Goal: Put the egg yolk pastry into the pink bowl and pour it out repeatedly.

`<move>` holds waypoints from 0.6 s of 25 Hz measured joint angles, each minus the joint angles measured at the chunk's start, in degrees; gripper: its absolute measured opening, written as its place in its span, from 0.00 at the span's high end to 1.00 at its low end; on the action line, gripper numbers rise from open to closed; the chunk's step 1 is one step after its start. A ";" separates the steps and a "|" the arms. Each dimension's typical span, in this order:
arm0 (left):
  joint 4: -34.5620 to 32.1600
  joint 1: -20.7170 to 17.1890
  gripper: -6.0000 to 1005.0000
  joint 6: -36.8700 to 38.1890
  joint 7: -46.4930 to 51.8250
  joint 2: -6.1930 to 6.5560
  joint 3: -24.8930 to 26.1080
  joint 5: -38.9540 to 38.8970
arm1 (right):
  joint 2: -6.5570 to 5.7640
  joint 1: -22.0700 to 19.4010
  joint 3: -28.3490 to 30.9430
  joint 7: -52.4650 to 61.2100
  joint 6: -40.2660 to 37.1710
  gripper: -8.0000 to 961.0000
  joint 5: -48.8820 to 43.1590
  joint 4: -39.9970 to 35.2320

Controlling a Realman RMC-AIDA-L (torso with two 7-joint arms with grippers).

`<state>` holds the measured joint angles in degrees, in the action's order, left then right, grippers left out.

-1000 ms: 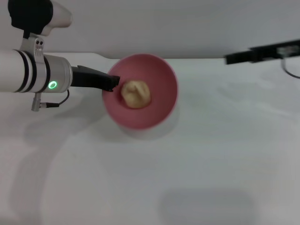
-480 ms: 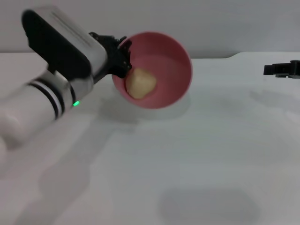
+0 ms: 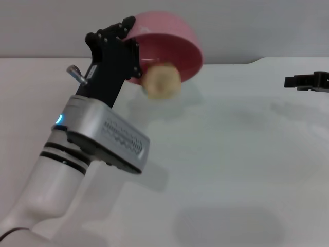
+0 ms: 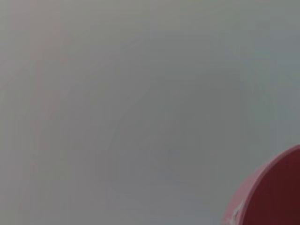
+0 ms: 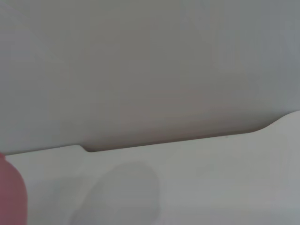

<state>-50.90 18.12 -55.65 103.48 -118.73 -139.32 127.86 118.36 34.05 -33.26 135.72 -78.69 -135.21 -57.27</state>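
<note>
Head view: left hand [image 3: 127, 27] raised over the far-left part of the white worktop [image 3: 231, 154], pinching the rim of the pink bowl [image 3: 169, 38]. Bowl is lifted and tipped far over, mouth facing down and toward the camera, its outer side showing on top. Tilt looks deliberate: the pour step of the task, judged from the steep angle. Egg yolk pastry [image 3: 162, 81] sits at the bowl's lower lip, blurred, apparently dropping out; can't tell if it touches the rim or is already free. A faint shadow lies on the worktop below it. Rim grip at the near-left side leaves the opposite lip open so the pastry can slide off there. Right hand [image 3: 308, 81] is parked at the far right edge, well apart from the bowl, low near the worktop; whether its fingers are spread or pressed together can't be told.

Left wrist view: mostly blank grey wall; a curved piece of the pink bowl [image 4: 272, 192] shows in one corner, close to the camera, fitting a rim hold. Own fingers not shown.

Right wrist view: worktop edge and grey wall behind; a sliver of pink [image 5: 11, 197] at one edge, probably the bowl, far off. No pastry visible, no fingers visible.
</note>
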 joint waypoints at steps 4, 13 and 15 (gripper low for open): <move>2.46 0.31 1.00 -4.21 -4.49 -0.11 -3.50 1.89 | 0.09 -0.02 -0.28 0.93 -0.86 0.54 0.61 0.32; 4.36 1.21 1.00 -7.02 -3.30 -0.32 -5.26 0.12 | 0.11 -0.08 -1.80 1.03 -2.36 0.54 2.56 0.91; 0.23 0.64 1.00 -4.52 -0.77 0.01 -2.09 -6.21 | 0.12 0.16 -3.99 0.90 -2.71 0.54 2.58 0.96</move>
<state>-50.68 18.76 -60.17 102.71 -118.71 -141.42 121.66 118.48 34.22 -37.25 136.62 -81.40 -132.63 -56.31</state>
